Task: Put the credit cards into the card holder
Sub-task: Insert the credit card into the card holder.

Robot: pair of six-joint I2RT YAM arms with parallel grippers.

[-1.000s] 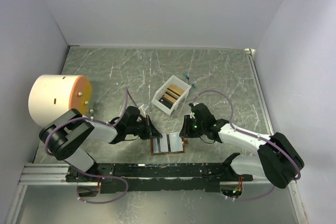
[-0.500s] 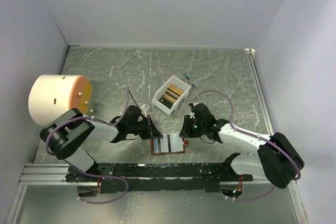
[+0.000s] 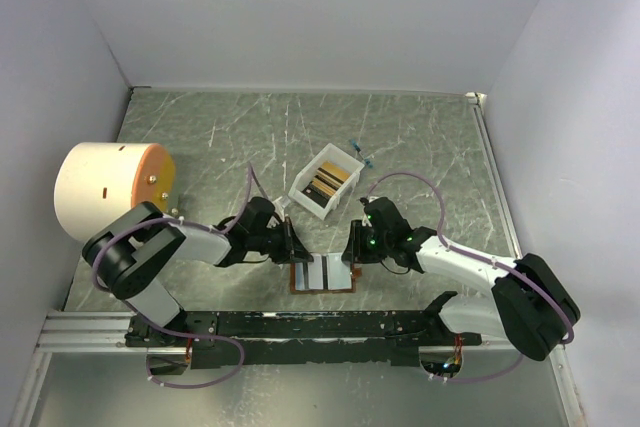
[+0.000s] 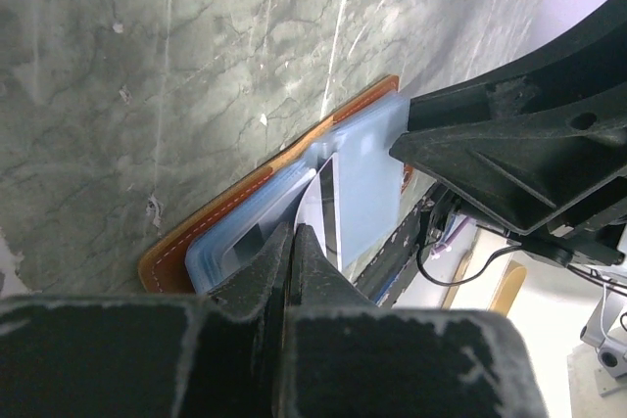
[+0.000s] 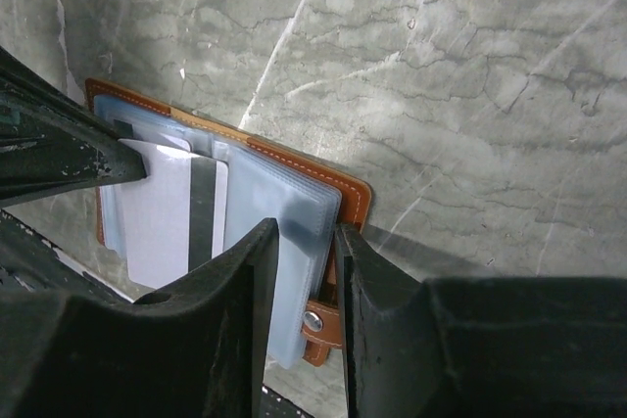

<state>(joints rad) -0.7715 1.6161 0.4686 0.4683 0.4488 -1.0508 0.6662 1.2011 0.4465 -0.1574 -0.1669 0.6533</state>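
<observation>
Left hand (image 3: 292,246) is seen from above at the left edge of the open card holder (image 3: 322,276), which lies on the bench (image 3: 420,137) just ahead of the arm bases. The right hand (image 3: 350,248) is set at its right edge. More credit cards (image 3: 325,185) lie in the white box (image 3: 308,203) beyond.

From the left wrist, the left hand is shown closed on a pale, dark-striped card (image 4: 323,205). The card's far end is laid over the pale blue pockets, and whether it has entered one cannot be told.

From the right wrist, the right hand is shown part open over the holder's right side, with a pocket leaf and the leather rim between its fingers (image 5: 257,271) but not yet gripped.

A missed pocket is judged the main risk. If the card is pushed on at this tilt, it could be slid over the pocket mouth rather than into it, or be bent. Without the right hand's hold, the holder could be shoved along the bench
</observation>
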